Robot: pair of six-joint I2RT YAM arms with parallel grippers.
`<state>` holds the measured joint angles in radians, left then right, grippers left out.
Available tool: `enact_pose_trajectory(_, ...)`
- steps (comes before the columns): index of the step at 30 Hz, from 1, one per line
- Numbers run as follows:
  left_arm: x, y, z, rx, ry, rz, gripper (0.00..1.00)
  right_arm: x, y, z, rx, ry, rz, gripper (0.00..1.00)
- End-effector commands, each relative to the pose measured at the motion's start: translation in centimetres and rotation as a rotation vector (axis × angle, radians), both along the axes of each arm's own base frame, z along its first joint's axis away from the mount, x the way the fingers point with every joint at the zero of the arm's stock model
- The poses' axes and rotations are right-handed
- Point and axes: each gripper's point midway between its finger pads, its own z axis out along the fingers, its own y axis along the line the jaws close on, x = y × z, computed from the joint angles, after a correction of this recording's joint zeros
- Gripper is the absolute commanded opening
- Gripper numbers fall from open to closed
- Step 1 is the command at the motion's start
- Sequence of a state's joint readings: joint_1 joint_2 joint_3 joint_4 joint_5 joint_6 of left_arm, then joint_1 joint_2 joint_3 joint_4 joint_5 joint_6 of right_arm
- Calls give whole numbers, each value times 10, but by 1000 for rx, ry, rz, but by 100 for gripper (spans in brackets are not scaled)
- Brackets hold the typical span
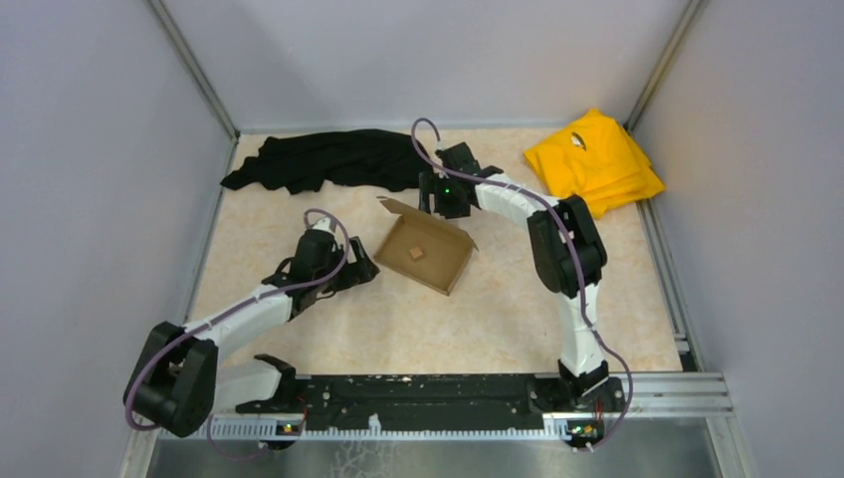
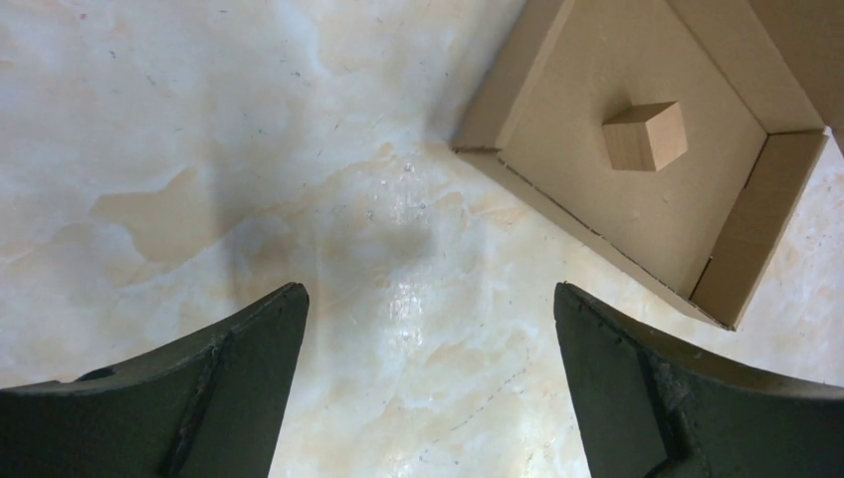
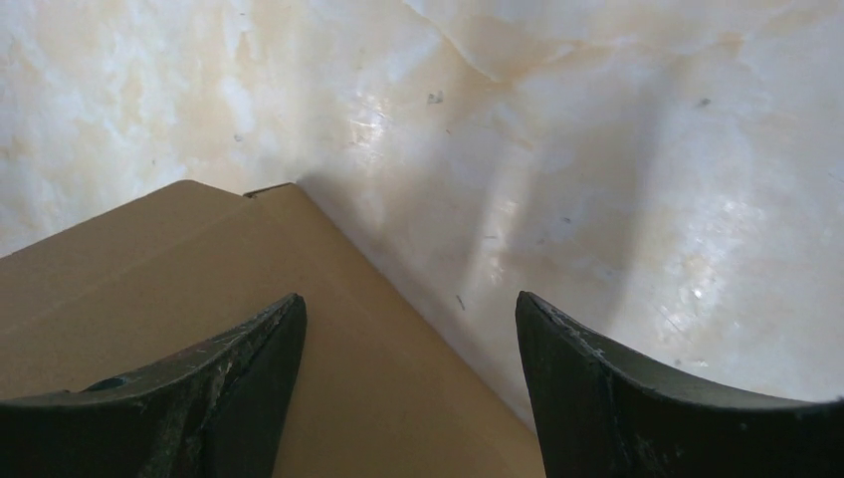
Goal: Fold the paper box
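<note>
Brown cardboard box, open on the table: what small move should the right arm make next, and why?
Probably lower the right pincer onto the brown cardboard box's raised flap and press it inward; the open pincer hovers over that flap's corner.

Free tabletop (image 1: 398,329) nr-side of paper box (image 1: 443,261); black cloth (image 1: 318,159), yellow cloth (image 1: 592,159) block far edge.
</note>
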<state>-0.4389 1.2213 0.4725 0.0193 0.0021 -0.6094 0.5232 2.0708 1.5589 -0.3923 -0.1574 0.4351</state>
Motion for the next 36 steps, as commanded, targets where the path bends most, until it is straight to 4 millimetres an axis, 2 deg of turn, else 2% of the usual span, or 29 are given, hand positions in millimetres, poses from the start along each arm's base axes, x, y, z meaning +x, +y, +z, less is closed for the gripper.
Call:
enact_pose_trajectory(1, -12, 12, 4, 41, 2, 24, 99, -3, 32, 11, 54, -18, 132, 76)
enact_pose_trajectory(8, -18, 18, 23, 41, -33, 35, 99, -28, 58, 11, 51, -32, 292, 76)
enact_pose_trajectory(16, -21, 23, 56, 25, -106, 43, 99, -61, 68, 16, 94, -15, 427, 75)
enact_pose_trajectory(19, -20, 22, 63, 24, -123, 37, 99, -52, 55, 18, 38, -59, 369, 78)
enact_pose_trajectory(25, -6, 17, 83, 51, -166, 5, 99, -28, 43, 57, 8, -184, 313, 85)
enact_pose_trajectory(30, 7, 16, 115, 80, -217, -8, 99, 4, 11, 95, -8, -270, 167, 92)
enact_pose_trajectory(33, 12, 17, 135, 84, -243, 2, 99, 18, -26, 119, -18, -324, 15, 95)
enact_pose_trajectory(36, 15, 15, 159, 66, -285, -3, 99, 22, -68, 147, -46, -340, -154, 99)
